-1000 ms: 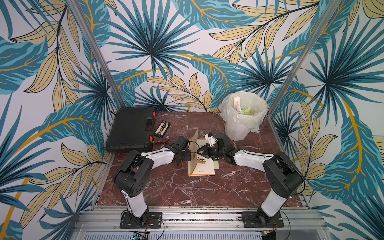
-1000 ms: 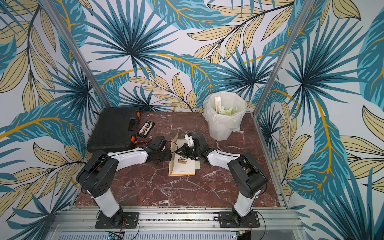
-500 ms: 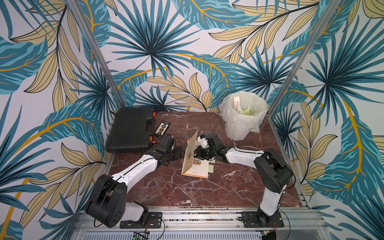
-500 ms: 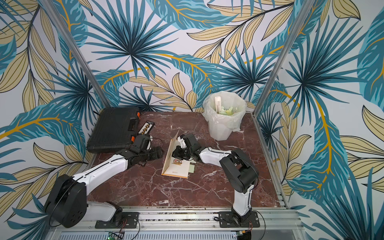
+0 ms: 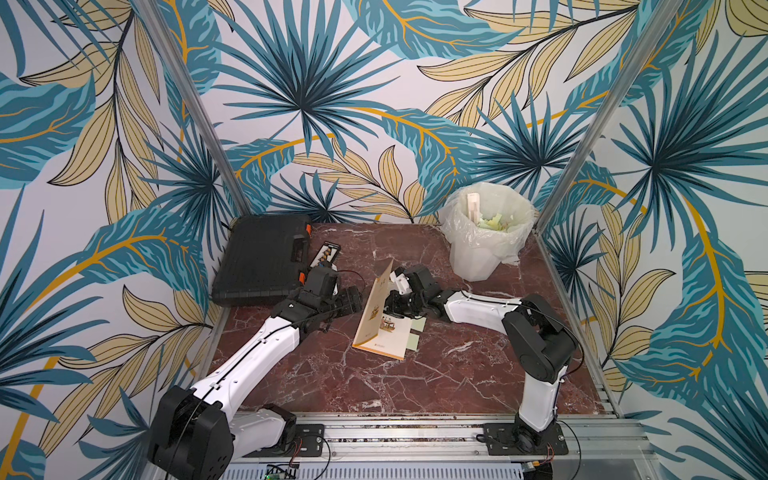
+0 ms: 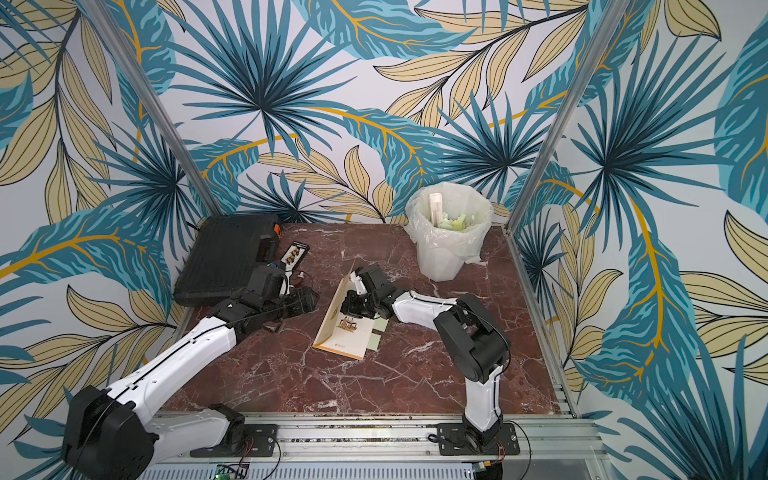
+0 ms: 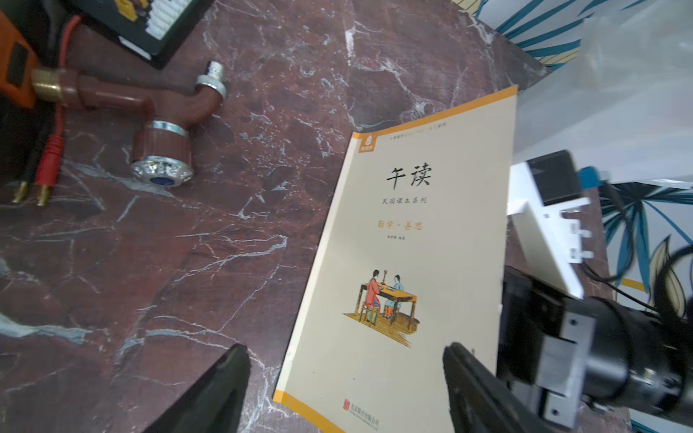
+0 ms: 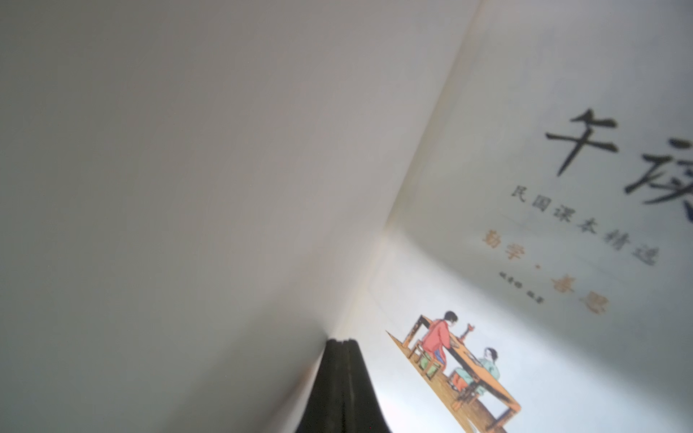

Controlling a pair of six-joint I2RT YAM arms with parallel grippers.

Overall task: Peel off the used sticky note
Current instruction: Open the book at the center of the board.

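tools counted: two, the right gripper (image 8: 340, 343) and the left gripper (image 7: 344, 346).
things counted: one book (image 5: 384, 343), one lined bin (image 5: 473, 257), one black case (image 5: 262, 257), one bit tray (image 5: 325, 256), one brown fitting (image 7: 165, 146), one red plug, one black plug, all on one marble table (image 5: 415, 386).
sticky note (image 5: 413, 341): pale green and plain. it lies flat and pokes out past the book's page edge on the right arm's side. its outline is stepped, and whether it is one sheet or two cannot be told.
right gripper: its fingers are pressed together with nothing seen between them. the tips sit in the fold between the raised front cover and the title page.
left gripper: its jaws are spread wide and hold nothing. it is held up off the table on the outer side of the raised cover, clear of it.
book: it lies mid-table with the cover standing tilted. the title page lies flat and shows two figures at a desk.
around: the case, tray, fitting and plugs are on the left arm's side. the bin is at the far right.
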